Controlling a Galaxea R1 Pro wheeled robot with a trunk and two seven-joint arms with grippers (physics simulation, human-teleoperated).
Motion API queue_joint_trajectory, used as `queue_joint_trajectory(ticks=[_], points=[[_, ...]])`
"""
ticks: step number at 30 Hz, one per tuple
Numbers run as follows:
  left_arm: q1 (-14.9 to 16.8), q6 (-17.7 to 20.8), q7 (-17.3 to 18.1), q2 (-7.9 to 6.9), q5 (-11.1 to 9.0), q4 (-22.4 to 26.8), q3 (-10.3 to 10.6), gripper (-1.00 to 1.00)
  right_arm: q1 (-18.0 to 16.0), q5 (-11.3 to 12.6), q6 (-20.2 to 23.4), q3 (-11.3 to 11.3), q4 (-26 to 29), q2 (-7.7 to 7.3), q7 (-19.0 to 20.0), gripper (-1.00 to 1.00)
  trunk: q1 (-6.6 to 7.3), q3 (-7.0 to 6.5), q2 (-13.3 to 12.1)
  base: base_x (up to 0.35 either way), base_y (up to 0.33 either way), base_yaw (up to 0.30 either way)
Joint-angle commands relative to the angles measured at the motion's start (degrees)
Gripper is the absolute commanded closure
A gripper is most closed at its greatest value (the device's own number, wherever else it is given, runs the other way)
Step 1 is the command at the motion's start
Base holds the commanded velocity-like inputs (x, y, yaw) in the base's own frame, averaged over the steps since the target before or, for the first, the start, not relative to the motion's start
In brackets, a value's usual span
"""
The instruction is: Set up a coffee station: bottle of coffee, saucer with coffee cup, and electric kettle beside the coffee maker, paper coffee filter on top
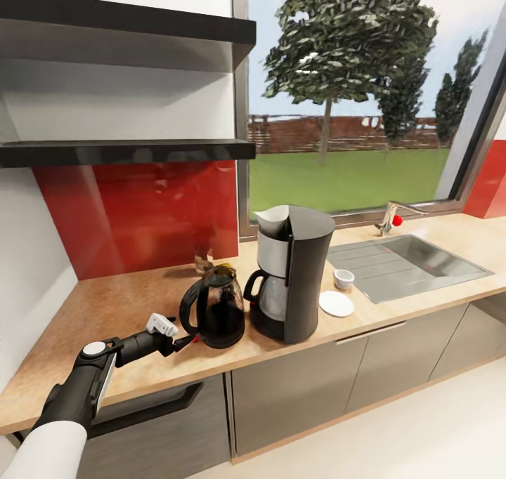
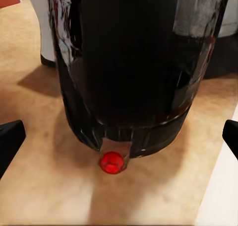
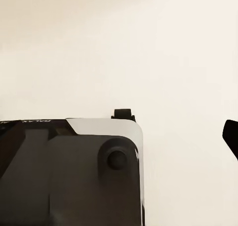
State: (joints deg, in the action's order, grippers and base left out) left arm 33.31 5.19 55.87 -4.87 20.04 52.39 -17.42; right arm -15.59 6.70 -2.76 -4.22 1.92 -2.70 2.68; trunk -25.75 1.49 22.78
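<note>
Black glossy electric kettle (image 1: 214, 315) standing upright on the wooden countertop (image 1: 105, 303), just left of the coffee maker (image 1: 294, 282) and almost touching it, handle turned left toward the robot's left arm. Left gripper (image 1: 184, 341) low at the kettle's base on its near-left side, fingers spread wide with nothing between them; in the left wrist view, the dark fingertips (image 2: 10, 141) sitting far out on either flank, kettle body (image 2: 134, 67) and its red switch (image 2: 112, 162) dead ahead, close but apart. Right gripper: cannot tell whether spread or closed. Paper filter (image 1: 273, 221) seated in the maker's top. Saucer (image 1: 336, 303) right of the maker, coffee cup (image 1: 344, 279) beside it, not on it. Left arm clearly nearer; probably backing away or re-gripping next.
</note>
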Motion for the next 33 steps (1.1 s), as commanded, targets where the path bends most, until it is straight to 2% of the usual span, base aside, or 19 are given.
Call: queue_joint_trajectory(ticks=[1, 9, 24, 29, 31, 33], points=[[0.1, 0.5, 0.4, 0.04, 0.2, 0.1, -0.2, -1.0, -0.1, 0.6, -0.2, -0.5, -0.1, -0.02, 0.2, -1.0, -0.04, 0.14, 0.1, -0.007, 0.018, 0.0], [0.1, 0.5, 0.4, 0.04, 0.2, 0.1, -0.2, -1.0, -0.1, 0.6, -0.2, -0.5, -0.1, -0.02, 0.2, -1.0, -0.04, 0.14, 0.1, -0.02, 0.004, 0.0], [0.0, 0.5, 0.4, -0.11, 0.0, 0.2, -0.6, -1.0, -0.1, 0.6, -0.2, -0.5, -0.1, -0.02, 0.2, -1.0, -0.04, 0.14, 0.1, -0.301, 0.018, 0.0], [0.0, 0.5, 0.4, -0.13, 0.1, 0.1, -0.5, -1.0, -0.1, 0.6, -0.2, -0.5, -0.1, -0.02, 0.2, -1.0, -0.04, 0.14, 0.1, -0.072, 0.01, 0.0], [-0.6, 0.4, 0.6, -0.13, 0.1, 0.1, -0.4, -1.0, -0.1, 0.6, -0.2, -0.5, -0.1, -0.02, 0.2, -1.0, -0.04, 0.14, 0.1, -0.016, 0.002, 0.0], [-2.7, 0.4, 0.7, -0.09, -0.1, 0.5, -0.3, -1.0, -0.1, 0.6, -0.2, -0.5, -0.1, -0.02, 0.2, -1.0, -0.04, 0.14, 0.1, -0.006, 0.001, 0.0]])
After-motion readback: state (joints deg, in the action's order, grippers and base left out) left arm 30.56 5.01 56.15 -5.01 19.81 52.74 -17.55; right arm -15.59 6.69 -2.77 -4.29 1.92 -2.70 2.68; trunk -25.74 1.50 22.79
